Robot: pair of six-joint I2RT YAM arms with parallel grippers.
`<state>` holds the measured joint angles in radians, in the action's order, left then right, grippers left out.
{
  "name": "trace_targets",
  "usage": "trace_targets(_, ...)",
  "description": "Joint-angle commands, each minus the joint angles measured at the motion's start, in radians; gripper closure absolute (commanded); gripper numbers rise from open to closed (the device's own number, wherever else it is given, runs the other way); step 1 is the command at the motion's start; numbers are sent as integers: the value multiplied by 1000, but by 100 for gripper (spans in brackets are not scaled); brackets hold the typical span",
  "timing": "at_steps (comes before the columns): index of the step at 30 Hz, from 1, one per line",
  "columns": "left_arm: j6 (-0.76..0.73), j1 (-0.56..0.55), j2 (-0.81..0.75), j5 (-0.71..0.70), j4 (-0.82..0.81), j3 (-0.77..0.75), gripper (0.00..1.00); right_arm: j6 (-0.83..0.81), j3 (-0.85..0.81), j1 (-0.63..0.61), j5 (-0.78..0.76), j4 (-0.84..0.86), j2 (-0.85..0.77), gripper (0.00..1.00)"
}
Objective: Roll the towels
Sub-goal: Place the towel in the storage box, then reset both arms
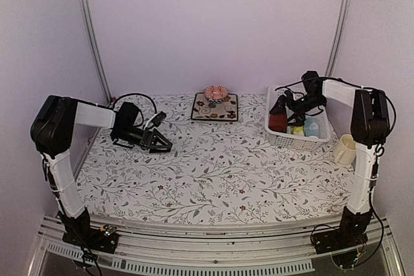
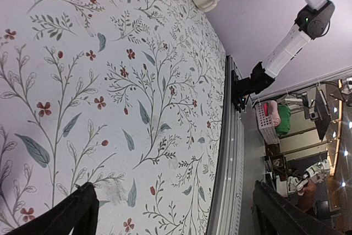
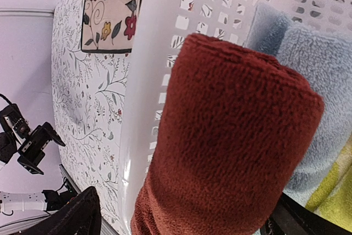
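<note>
A white plastic basket sat at the back right of the table, on a white floral covering. It held the towels: a dark red towel bunched thick against the perforated wall, a pale blue towel pressed beside it, and a sliver of yellow towel below that.

The right gripper reached into the basket with its jaws wide apart, one either side of the red towel's rounded end. Whether either finger touched the cloth could not be told. The left gripper hovered over bare covering at the left, jaws also spread, holding nothing.

The red towel looked plush, soft and light. It would likely sag and unfold when lifted, so a pinch on the thick top fold seemed the safest hold.

Most of each towel was buried in the basket, so their full size and edges were hidden. The pink object on the square floral mat was a small patterned bowl.
</note>
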<state>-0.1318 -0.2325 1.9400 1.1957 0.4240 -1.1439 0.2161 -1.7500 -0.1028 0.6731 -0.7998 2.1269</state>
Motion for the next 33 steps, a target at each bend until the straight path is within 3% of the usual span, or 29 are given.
trace_targets(1, -18, 8, 12, 1, 6, -17, 3, 33, -29, -5, -87, -39, -67, 1)
trace_targets(8, -22, 15, -35, -56, 10, -22, 3, 29, -33, -11, -189, -81, -176, 1)
trace_targets(12, -33, 48, -115, -169, 11, -23, 3, 20, 38, -32, -317, -35, -325, 1)
trace_targets(22, -57, 230, -462, -488, -79, 63, 3, 15, 579, -118, -575, 353, -857, 1)
trace_targets(29, -137, 265, -812, -780, -192, 245, 3, -37, 868, -156, -603, 522, -1155, 1)
trace_targets(33, -185, 269, -1050, -849, -255, 392, 3, -61, 973, -212, -596, 560, -1254, 1)
